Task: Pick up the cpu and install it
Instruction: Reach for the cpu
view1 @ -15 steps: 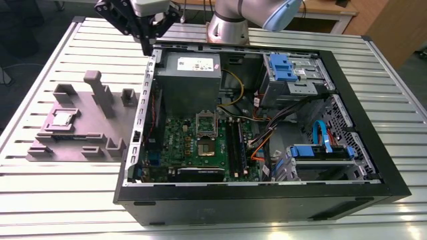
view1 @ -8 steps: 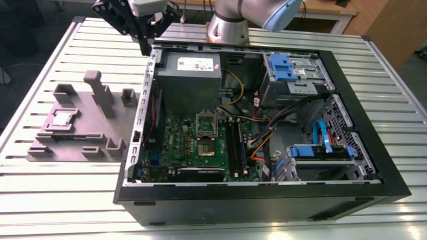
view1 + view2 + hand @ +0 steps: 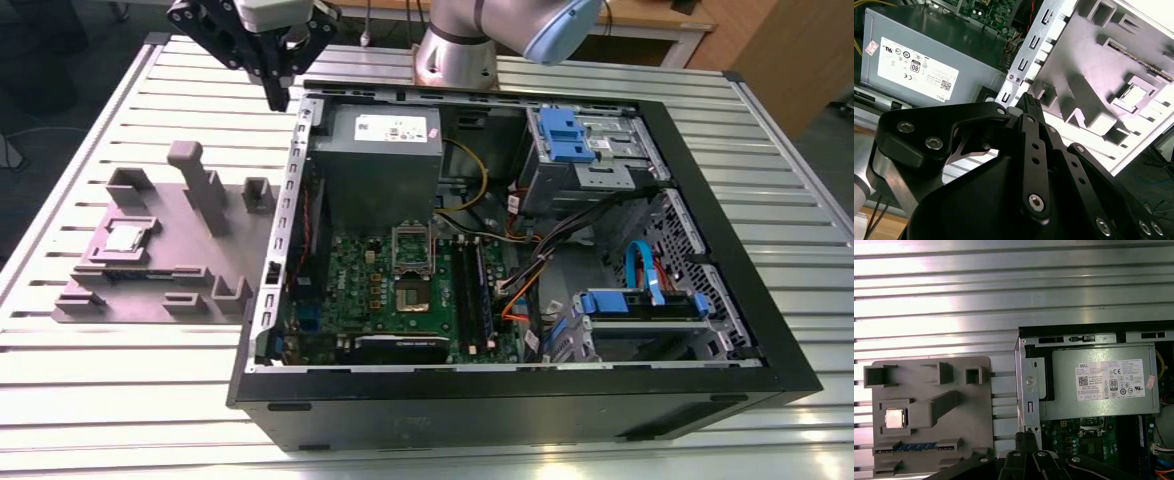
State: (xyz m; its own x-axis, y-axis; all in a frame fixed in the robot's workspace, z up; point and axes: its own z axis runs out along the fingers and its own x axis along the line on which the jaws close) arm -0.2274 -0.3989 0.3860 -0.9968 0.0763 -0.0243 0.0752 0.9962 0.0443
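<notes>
Status: nothing of the task is done yet, as far as I can judge.

The cpu [image 3: 127, 238] sits flat, shiny top up, in its square pocket on the grey fixture plate [image 3: 180, 275]. The pocket is toward the plate edge that faces the table [image 3: 120, 400] edge at the exterior view's left. Nothing touches the cpu. The first wrist view shows it in the same pocket. The plate lies on the table just beside the open computer case [image 3: 727, 215], not touching it.

The gripper [image 3: 278, 98] hangs over the case's far corner on the plate side, by the power supply [image 3: 378, 150], above the case wall. Jaws are together, tips meeting, nothing between them. It's well apart from the cpu.

Inside the case, the socket [image 3: 412, 293] on the motherboard [image 3: 360, 290] looks empty. Its hinged frame [image 3: 408, 240] is swung open on the power-supply side. That's my read, not certain.

Done: none. Left: the whole pick, the carry over the case wall to the socket, and the seating. Neither pick nor install has begun.
</notes>
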